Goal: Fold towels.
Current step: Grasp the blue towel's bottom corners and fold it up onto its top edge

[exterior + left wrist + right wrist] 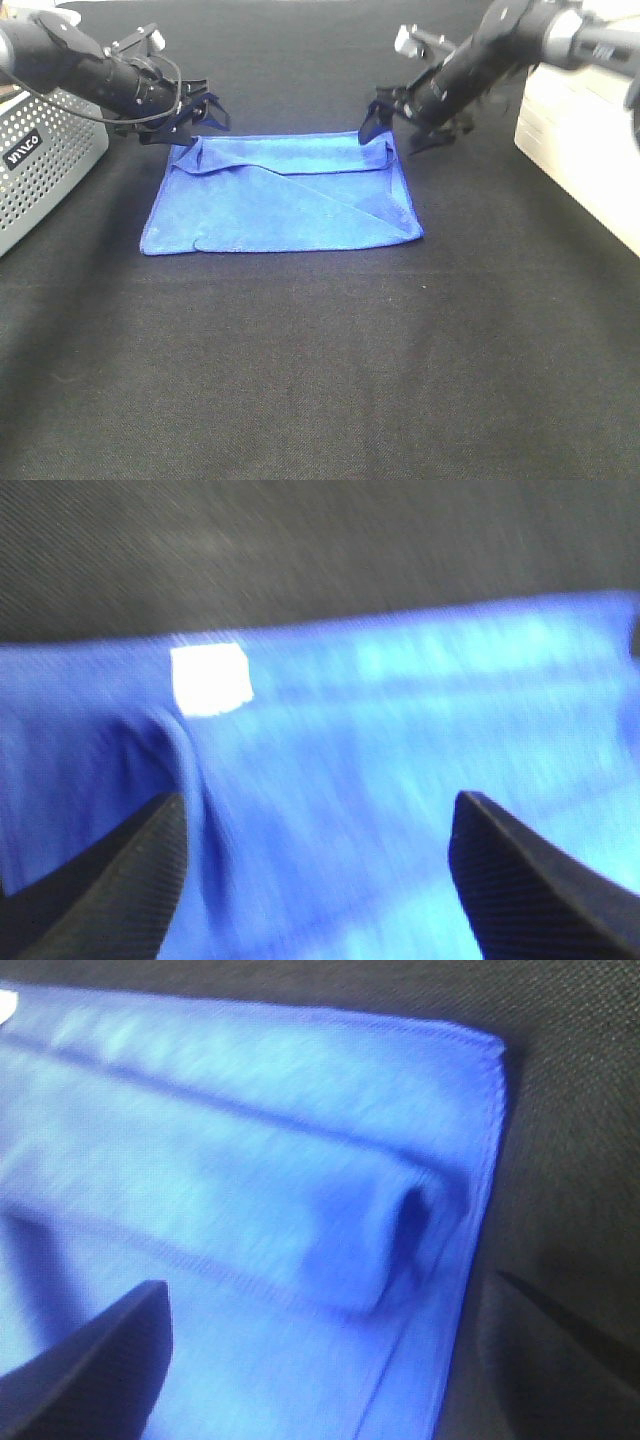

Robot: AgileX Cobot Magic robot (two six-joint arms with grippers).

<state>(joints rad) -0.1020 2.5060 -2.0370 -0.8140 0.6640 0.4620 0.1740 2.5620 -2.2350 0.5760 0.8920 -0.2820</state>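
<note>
The blue towel (pixel 285 195) lies folded on the black cloth, with a narrow rolled fold along its far edge and a diagonal crease across it. My left gripper (pixel 200 120) hovers at the towel's far left corner with its jaws open and nothing between them. In the left wrist view the gripper (pixel 315 880) stands spread over the towel (pixel 400 730), close to the white tag (pixel 210 677). My right gripper (pixel 400 130) stands open over the far right corner. The right wrist view shows the gripper (pixel 320 1360) wide apart over the rolled fold of the towel (pixel 250 1140).
A grey perforated box (pixel 40 170) stands at the left edge, close to the left arm. A cream-white box (pixel 580 150) stands at the right, beside the right arm. Black cloth (pixel 320 380) covers the table in front of the towel.
</note>
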